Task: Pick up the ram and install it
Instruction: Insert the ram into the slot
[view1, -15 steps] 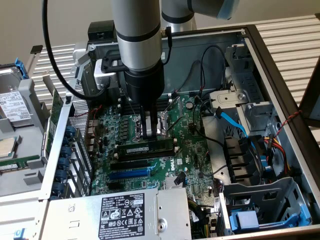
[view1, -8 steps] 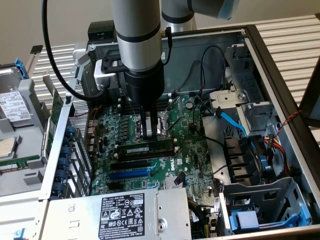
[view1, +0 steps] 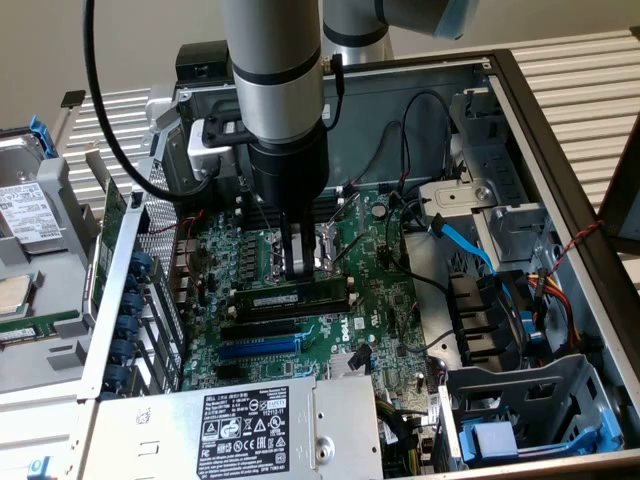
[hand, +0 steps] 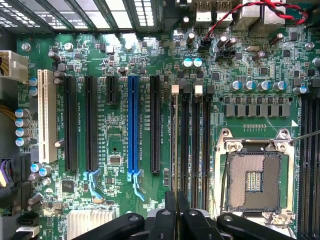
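One ram (view1: 295, 297) stands in the first of four black slots (hand: 196, 145) beside one socket (hand: 255, 180). One gripper (hand: 176, 200) pinches its top edge, jaws almost closed.

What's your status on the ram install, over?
Gripper down at ram, grip unclear. Ram on edge beside CPU socket. Nothing in the way.

Pale wall (view1: 40, 40) up back, soft daylight all over.
White slatted bench (view1: 585, 65) peeks out at the exterior view's right and left.
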